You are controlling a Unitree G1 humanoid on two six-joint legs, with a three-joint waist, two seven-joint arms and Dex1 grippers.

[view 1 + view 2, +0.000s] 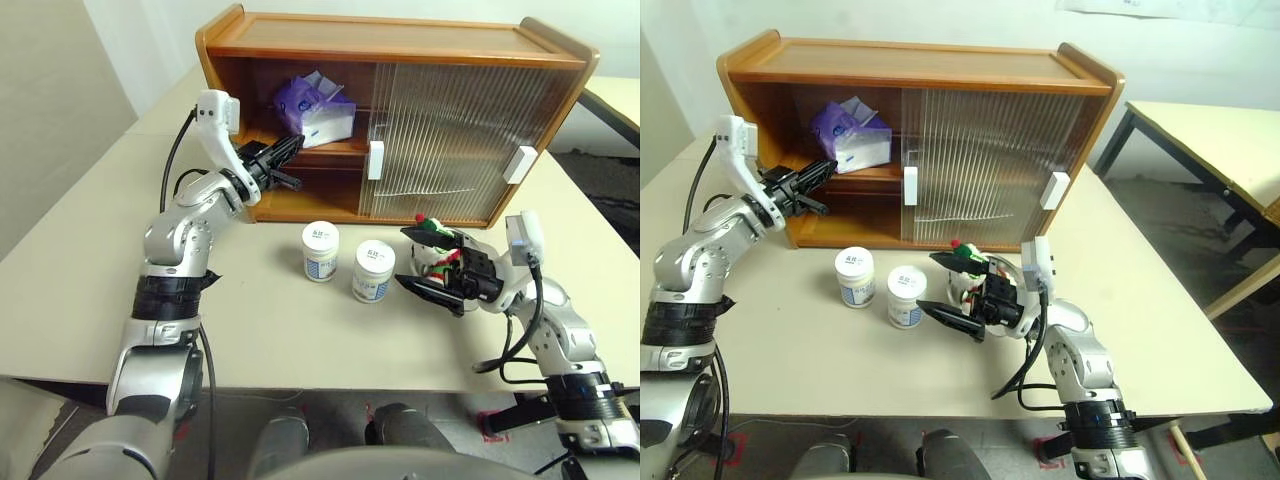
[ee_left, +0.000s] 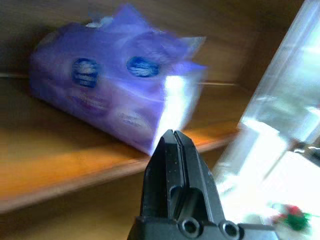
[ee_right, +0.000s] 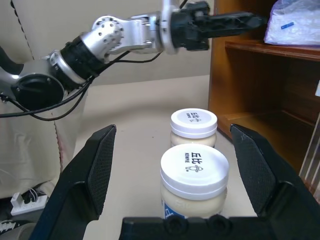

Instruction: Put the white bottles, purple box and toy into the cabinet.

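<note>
Right end effector (image 1: 432, 262) sits nearest, at 5 o'clock on the table (image 1: 90, 290), jaws spread wide and empty, aimed at the two white bottles (image 1: 320, 250) (image 1: 373, 270). Toy (image 1: 436, 232) lies right beside it, partly hidden behind the fingers. Bottles stand just in front of the cabinet (image 1: 400, 120), at table centre, near each other but apart.

Purple box (image 1: 315, 110) is already on the cabinet's middle shelf, at 11 o'clock, left door slid aside. Left end effector (image 1: 290, 148) is fully closed, holding nothing, tip just below and in front of the box.

Judgement: box still needs a push further in, bottles up next. Nearer bottle already sits between the right jaws' line, so advance, close on it, then lift and carry it into the open left bay.
</note>
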